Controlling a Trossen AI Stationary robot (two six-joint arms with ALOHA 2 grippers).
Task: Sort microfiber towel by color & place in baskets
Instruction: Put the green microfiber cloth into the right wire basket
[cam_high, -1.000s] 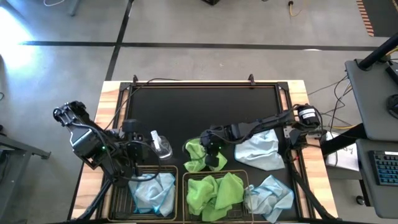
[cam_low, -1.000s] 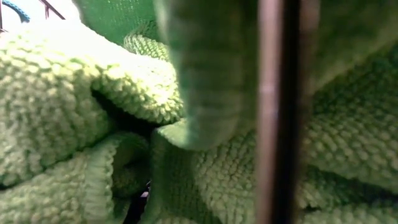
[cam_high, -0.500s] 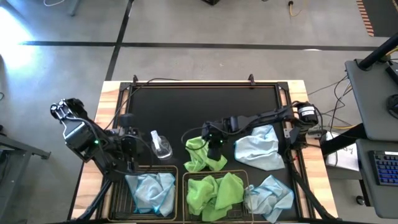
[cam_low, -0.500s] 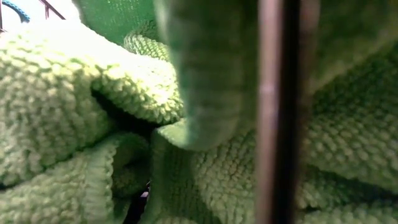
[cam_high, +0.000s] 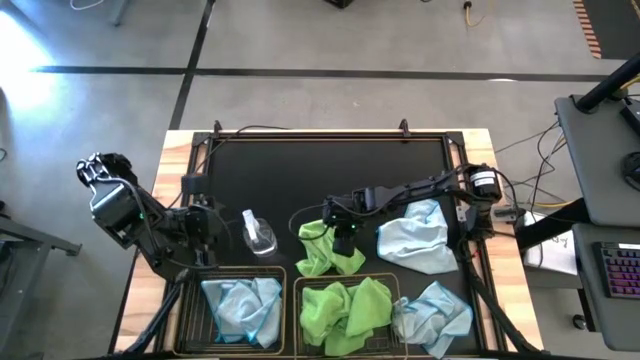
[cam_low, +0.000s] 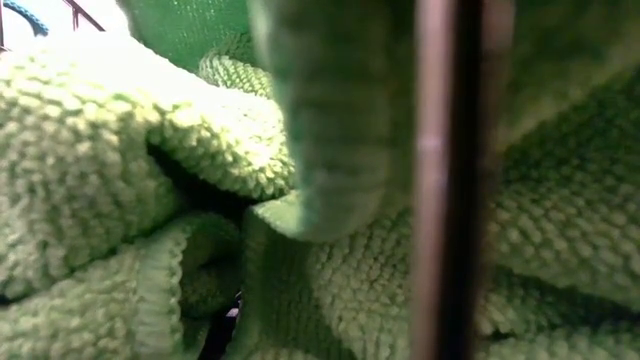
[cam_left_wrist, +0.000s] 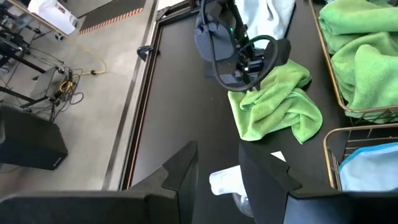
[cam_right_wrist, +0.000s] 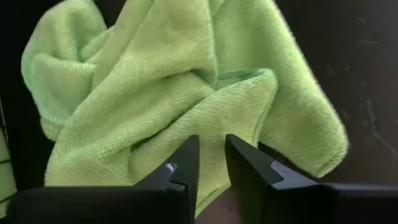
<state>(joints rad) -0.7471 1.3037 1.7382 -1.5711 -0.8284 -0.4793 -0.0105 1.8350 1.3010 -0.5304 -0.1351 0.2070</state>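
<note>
A robotics lab or workshop: bare concrete floor with taped lines, loose cables at three o'clock, a keyboard beyond.

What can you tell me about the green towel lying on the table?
The green towel is a soft, lime, nubbly cloth, crumpled into folds with stitched edges. It lies on the black mat, just outside the basket holding more green cloth. The right gripper hangs right over it, fingers slightly apart, not gripping it.
</note>
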